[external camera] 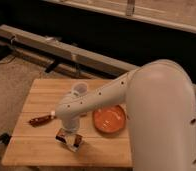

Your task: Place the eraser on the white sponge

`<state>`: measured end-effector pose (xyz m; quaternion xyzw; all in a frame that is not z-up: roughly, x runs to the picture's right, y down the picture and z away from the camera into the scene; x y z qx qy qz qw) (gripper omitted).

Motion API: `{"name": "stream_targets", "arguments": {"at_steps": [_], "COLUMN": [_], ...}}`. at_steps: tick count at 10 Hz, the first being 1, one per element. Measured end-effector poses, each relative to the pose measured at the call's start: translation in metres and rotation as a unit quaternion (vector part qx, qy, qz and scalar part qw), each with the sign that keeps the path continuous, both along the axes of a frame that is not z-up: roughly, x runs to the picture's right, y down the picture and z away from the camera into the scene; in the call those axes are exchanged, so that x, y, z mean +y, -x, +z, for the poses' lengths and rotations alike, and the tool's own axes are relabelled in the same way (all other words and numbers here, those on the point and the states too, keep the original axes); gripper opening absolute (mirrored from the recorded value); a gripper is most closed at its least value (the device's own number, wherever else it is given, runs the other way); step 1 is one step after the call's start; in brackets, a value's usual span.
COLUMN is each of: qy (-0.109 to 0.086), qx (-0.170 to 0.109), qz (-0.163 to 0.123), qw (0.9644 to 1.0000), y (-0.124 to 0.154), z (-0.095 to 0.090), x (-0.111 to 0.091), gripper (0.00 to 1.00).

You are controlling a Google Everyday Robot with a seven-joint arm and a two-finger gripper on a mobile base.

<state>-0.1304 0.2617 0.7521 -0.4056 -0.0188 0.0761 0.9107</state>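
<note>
Hand: stayed over the front left of the tabletop; grip could not be told.
Eraser: a dark block was seen at the hand's tip, just above the wood.
Sponge: a pale pad was glimpsed under the hand, mostly hidden.
Bowl: orange, round, was set just right of the hand.
Tool: red-brown handle, was laid to the left.
Cup: small, pale, was partly blocked by the arm.
Tabletop: light, planked wood.
</note>
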Motion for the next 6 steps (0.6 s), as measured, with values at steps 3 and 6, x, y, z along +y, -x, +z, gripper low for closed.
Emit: {"name": "stream_targets", "arguments": {"at_steps": [3, 6], "qy": [-0.003, -0.008], "qx": [-0.001, -0.010], "qz": [0.002, 0.016], "qw": [1.0000, 0.9998], "y": [0.0011, 0.0004], "z": [0.0004, -0.0023], "x": [0.0001, -0.0010], "gripper": [0.74, 0.74]}}
